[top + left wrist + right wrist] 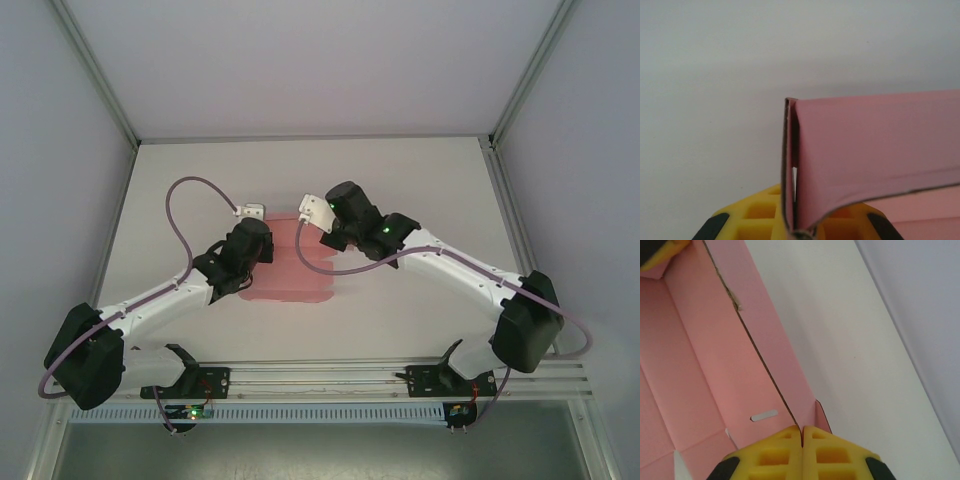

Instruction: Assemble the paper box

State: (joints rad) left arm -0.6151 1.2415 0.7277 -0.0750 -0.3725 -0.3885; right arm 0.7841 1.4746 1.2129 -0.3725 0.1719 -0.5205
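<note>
- Pink card box (300,275) on table (420,180), between left arm (170,290) and right arm (450,260); reaching inward, wrists bent down over it.
- Left gripper (797,231) pinched shut on an upright doubled wall; liable to crease if tugged.
- Right gripper (802,437) closed on a wall edge; risk of tearing or slipping under opposing pulls.

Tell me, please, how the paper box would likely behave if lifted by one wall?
Probably floppy: the paper box wall bows where the left gripper pinches it. Likely light, since its card edge looks thin.
</note>
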